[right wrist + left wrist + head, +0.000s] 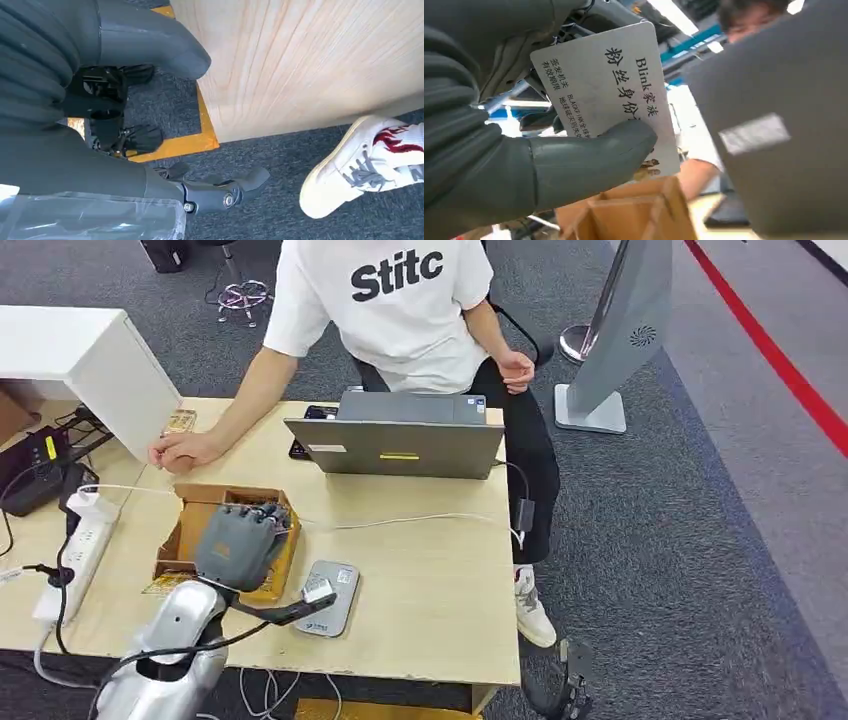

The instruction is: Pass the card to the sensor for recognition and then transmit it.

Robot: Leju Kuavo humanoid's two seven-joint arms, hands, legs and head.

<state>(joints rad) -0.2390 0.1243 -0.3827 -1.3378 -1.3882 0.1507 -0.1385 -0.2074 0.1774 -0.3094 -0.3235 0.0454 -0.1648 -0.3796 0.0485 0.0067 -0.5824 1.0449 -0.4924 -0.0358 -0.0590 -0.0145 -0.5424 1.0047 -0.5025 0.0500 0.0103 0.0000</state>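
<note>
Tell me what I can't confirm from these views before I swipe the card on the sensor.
- Card: in the head view the left hand covers it; in the left wrist view the thumb hides its lower text.
- Cardboard box contents: blocked by the left hand in the head view, cut off by the edge in the left wrist view.
- Sensor: markings too small in the head view.
- Right hand: hangs beside the table; fingers partly hidden.

Head view high over the table (440,570); wrist views close, left sharing its cardboard box (190,530), right underneath.
</note>
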